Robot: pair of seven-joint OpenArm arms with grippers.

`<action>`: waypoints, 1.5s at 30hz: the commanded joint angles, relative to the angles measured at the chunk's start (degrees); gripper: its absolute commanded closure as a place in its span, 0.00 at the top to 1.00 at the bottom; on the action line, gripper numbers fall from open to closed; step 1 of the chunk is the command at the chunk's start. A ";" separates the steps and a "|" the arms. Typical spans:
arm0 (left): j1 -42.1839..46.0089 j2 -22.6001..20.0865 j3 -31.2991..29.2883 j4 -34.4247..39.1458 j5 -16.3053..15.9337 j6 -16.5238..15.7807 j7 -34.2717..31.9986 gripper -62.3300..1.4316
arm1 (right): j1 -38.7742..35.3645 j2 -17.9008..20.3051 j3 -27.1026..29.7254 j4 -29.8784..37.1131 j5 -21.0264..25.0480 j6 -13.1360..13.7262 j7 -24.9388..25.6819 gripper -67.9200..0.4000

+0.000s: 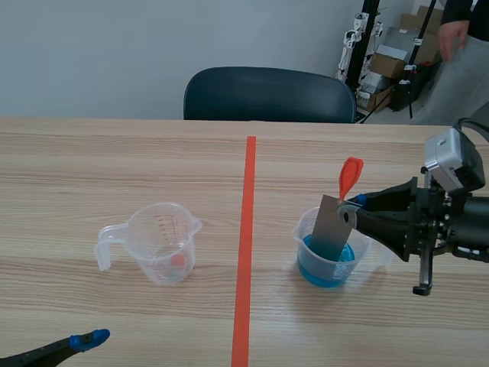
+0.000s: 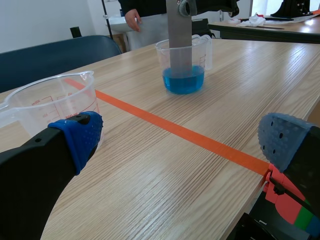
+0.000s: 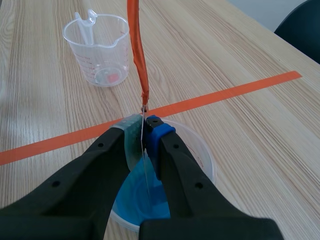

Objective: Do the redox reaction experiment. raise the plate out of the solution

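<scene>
- I see the right end effector (image 1: pixel 353 208) clamped narrowly on the upper edge of the grey plate (image 1: pixel 330 229).
- The plate stands tilted in the clear beaker (image 1: pixel 364 246), with its lower end in the blue solution (image 1: pixel 328 269).
- An orange strip (image 1: pixel 349 176) rises from the plate's top.
- The left end effector (image 2: pixel 182 137) sits wide apart, low over the tabletop (image 1: pixel 76 168).
- The measuring cup (image 1: pixel 160 245) carries red graduations that I cannot read.

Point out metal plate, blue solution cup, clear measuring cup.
metal plate (image 1: pixel 330 229): scene view, flat face.
blue solution cup (image 2: pixel 184 80): left wrist view, liquid-filled wall.
clear measuring cup (image 1: pixel 162 251): scene view, front wall.
</scene>
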 commanded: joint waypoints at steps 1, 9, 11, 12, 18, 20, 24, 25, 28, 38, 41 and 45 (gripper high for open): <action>0.11 0.13 -0.11 0.61 -0.37 -0.07 -0.94 1.00 | 0.61 0.15 0.85 0.42 0.00 0.07 -0.20 0.01; 0.11 0.13 -0.11 0.61 -0.37 -0.07 -0.94 1.00 | 0.61 0.15 0.85 0.42 0.02 0.07 -0.15 0.01; 0.11 0.13 -0.11 0.61 -0.37 -0.07 -0.94 1.00 | 0.61 0.15 0.85 0.42 0.02 0.07 -0.15 0.01; 0.11 0.13 -0.11 0.61 -0.37 -0.07 -0.94 1.00 | 0.61 0.15 0.85 0.42 0.02 0.07 -0.15 0.01; 0.11 0.13 -0.11 0.61 -0.37 -0.07 -0.94 1.00 | 0.61 0.15 0.85 0.42 0.02 0.07 -0.17 0.01; 0.11 0.13 -0.11 0.61 -0.37 -0.07 -0.94 1.00 | 0.61 0.15 0.85 0.42 0.02 0.07 -0.17 0.01; 0.11 0.13 -0.11 0.61 -0.37 -0.07 -0.94 1.00 | 0.61 0.15 0.85 0.42 0.00 0.04 -0.17 0.01; 0.11 0.13 -0.11 0.61 -0.37 -0.07 -0.94 1.00 | 0.61 0.15 0.85 0.42 0.00 0.04 -0.17 0.01; 0.11 0.13 -0.11 0.61 -0.37 -0.07 -0.94 1.00 | 0.61 0.15 0.85 0.42 0.00 0.04 -0.22 0.01; 0.11 0.13 -0.11 0.61 -0.37 -0.07 -0.92 1.00 | 0.31 0.17 0.85 0.42 0.00 0.07 -1.27 0.01; 0.11 0.13 -0.11 0.61 -0.37 -0.07 -0.92 1.00 | -0.04 0.17 0.85 0.42 0.00 0.07 -1.27 0.01; 0.11 0.13 -0.11 0.61 -0.37 -0.07 -0.92 1.00 | -0.15 0.17 0.85 0.42 0.04 0.07 -1.05 0.01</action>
